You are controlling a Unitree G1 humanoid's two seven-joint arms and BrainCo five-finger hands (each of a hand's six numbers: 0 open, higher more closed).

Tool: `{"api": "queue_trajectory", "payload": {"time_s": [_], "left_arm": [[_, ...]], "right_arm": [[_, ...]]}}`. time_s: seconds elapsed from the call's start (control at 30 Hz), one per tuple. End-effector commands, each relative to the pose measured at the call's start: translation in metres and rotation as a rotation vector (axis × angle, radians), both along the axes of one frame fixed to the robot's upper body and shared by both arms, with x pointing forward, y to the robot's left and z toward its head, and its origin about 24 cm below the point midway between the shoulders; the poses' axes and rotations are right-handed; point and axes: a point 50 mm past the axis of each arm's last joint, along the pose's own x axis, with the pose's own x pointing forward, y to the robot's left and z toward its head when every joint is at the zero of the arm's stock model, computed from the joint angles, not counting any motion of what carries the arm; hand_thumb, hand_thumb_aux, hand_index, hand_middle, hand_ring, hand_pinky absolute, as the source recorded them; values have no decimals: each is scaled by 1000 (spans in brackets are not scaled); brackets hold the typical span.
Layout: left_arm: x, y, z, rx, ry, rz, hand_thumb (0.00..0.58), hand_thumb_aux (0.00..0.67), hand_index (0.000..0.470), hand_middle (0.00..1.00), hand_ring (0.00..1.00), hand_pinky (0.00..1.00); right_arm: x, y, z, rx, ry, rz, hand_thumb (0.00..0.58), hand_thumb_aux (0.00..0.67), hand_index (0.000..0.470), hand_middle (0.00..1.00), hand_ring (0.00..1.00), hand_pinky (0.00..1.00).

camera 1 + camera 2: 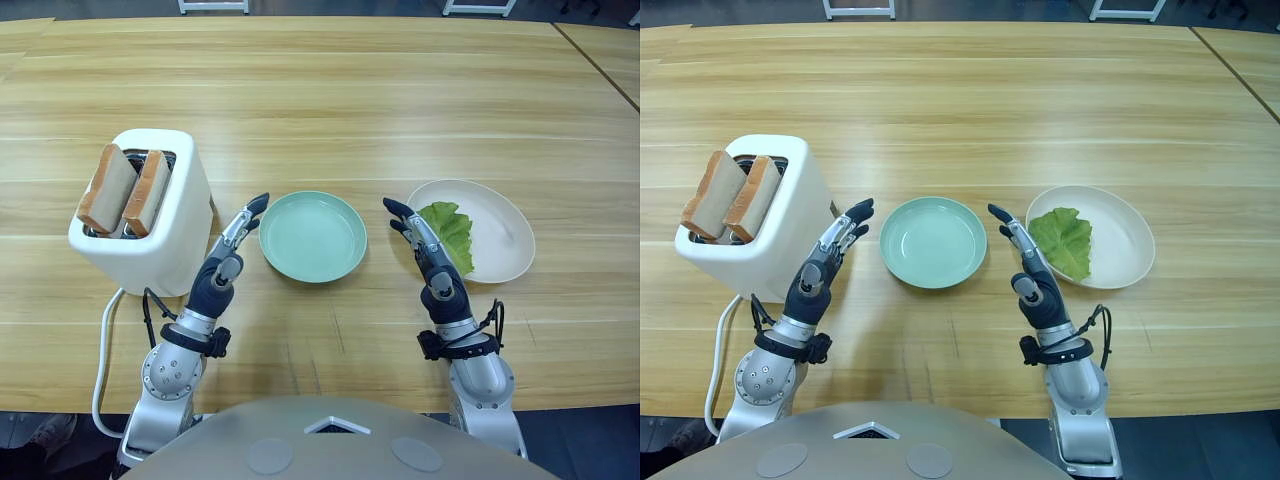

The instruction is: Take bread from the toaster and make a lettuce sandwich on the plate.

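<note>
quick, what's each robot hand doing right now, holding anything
left robot hand: open, holding nothing
right robot hand: open, holding nothing

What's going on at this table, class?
A humanoid robot is set to make a lettuce sandwich, but nothing is picked up yet. Both slices of bread stand in the toaster, the green plate is bare, and the lettuce lies in the white dish. Its left hand and right hand flank the plate, open.

Left hand (222,270), right hand (432,262) — dark; silver forearms (168,378), black wrist cables (494,318).
</note>
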Motion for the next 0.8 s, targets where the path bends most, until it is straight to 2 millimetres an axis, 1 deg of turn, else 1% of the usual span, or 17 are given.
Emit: {"api": "queue_trajectory", "payload": {"time_s": [0.03,0.1,0.23,0.27,0.3,0.33,0.4,0.43,0.47,0.5,0.57,0.63,0.67,0.7,0.73,0.8], "left_arm": [[4,4,8,-44,-4,60,0,0,0,0,0,0],[6,4,10,-59,-1,56,0,0,0,0,0,0],[11,1,4,-65,60,82,0,0,0,0,0,0],[13,2,13,-67,27,88,0,0,0,0,0,0],[15,4,26,-71,-22,93,0,0,0,0,0,0],[18,7,46,-77,-91,96,0,0,0,0,0,0],[20,23,100,3,-325,134,0,0,0,0,0,0],[18,31,127,92,-460,152,0,0,0,0,0,0],[18,38,146,170,-549,163,0,0,0,0,0,0],[17,42,162,245,-628,163,0,0,0,0,0,0],[17,47,183,354,-700,150,0,0,0,0,0,0],[16,52,197,447,-726,152,0,0,0,0,0,0],[15,56,201,505,-727,175,0,0,0,0,0,0],[16,62,203,594,-705,236,0,0,0,0,0,0],[19,68,202,679,-664,295,0,0,0,0,0,0],[38,97,185,975,-485,493,0,0,0,0,0,0]], "right_arm": [[2,-5,-3,7,16,-41,0,0,0,0,0,0],[3,-7,-1,11,-1,-64,0,0,0,0,0,0],[5,-8,1,15,-14,-113,0,0,0,0,0,0],[7,-10,4,4,-17,-150,0,0,0,0,0,0],[9,-11,6,8,-23,-177,0,0,0,0,0,0],[11,-12,8,10,-26,-195,0,0,0,0,0,0],[15,-18,12,4,-34,-187,0,0,0,0,0,0],[17,-23,12,-41,-43,-185,0,0,0,0,0,0],[19,-30,13,-99,-51,-205,0,0,0,0,0,0],[22,-36,14,-167,-67,-224,0,0,0,0,0,0],[24,-44,17,-243,-84,-237,0,0,0,0,0,0],[26,-50,18,-291,-93,-253,0,0,0,0,0,0],[27,-52,18,-312,-94,-263,0,0,0,0,0,0],[28,-55,17,-340,-90,-268,0,0,0,0,0,0],[28,-56,15,-366,-87,-270,0,0,0,0,0,0],[28,-60,12,-438,-79,-275,0,0,0,0,0,0]]}}
